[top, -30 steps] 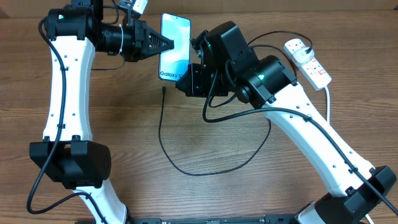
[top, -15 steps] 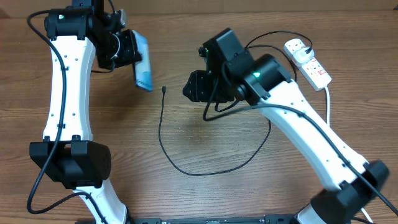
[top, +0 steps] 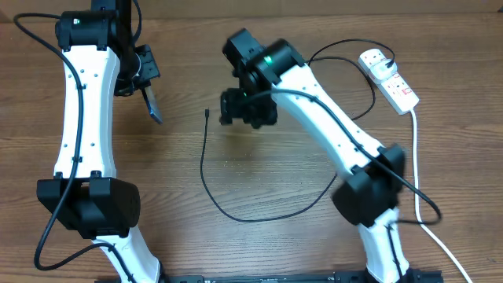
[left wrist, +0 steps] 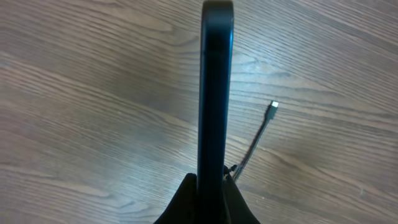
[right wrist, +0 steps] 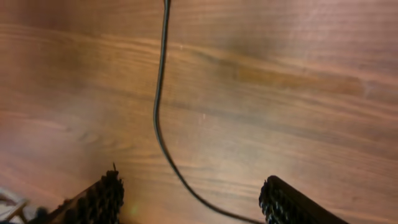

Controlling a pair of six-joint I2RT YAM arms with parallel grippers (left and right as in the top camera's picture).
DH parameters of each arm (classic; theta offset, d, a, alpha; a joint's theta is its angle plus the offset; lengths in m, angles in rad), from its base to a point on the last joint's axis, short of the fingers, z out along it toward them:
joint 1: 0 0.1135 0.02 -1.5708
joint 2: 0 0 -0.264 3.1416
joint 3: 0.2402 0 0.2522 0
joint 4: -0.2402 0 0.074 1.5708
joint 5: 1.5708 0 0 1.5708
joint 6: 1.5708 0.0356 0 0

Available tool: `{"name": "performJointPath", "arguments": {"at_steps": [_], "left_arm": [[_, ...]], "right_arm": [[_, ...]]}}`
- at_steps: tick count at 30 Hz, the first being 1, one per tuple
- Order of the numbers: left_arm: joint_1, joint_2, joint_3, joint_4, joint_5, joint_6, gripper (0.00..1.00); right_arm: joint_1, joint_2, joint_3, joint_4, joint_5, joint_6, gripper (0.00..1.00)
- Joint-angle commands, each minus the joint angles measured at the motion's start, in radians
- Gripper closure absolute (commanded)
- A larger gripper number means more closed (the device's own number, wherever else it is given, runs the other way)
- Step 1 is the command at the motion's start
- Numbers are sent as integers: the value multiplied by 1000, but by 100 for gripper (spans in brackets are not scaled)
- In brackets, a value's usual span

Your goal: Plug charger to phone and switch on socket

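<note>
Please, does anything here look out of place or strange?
The phone is held on edge in the left end effector, not lying flat. The charger tip lies loose on the table, not plugged in. Nothing looks damaged.

The phone [left wrist: 216,87] is seen only edge-on, its screen hidden and its lower end covered by the left gripper [left wrist: 211,185], while the charger [right wrist: 155,118] is cut off by the right wrist view's top edge.

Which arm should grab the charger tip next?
Right. The right tool is open over the charger cable, close to the connector tip. The left tool is shut on the phone, held on edge.
</note>
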State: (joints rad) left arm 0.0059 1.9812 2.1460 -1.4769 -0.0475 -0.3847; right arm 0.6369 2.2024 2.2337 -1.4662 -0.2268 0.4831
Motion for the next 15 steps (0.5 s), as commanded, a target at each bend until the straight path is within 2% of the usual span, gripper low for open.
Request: {"name": "performJointPath", "arguments": {"at_steps": [1, 6, 8, 15], "left_arm": [[-6, -12, 0, -9, -38, -29, 96], [-6, -12, 0, -23, -38, -28, 96], [-5, -12, 0, -30, -38, -28, 96], [-5, -12, 0, -42, -38, -28, 96]], "right_arm": [[5, 159, 201, -16, 42, -19, 28], [27, 239, 207, 185, 62, -7, 28], [48, 262, 207, 249, 124, 44, 28], [136, 335, 207, 341, 347, 143, 34]]}}
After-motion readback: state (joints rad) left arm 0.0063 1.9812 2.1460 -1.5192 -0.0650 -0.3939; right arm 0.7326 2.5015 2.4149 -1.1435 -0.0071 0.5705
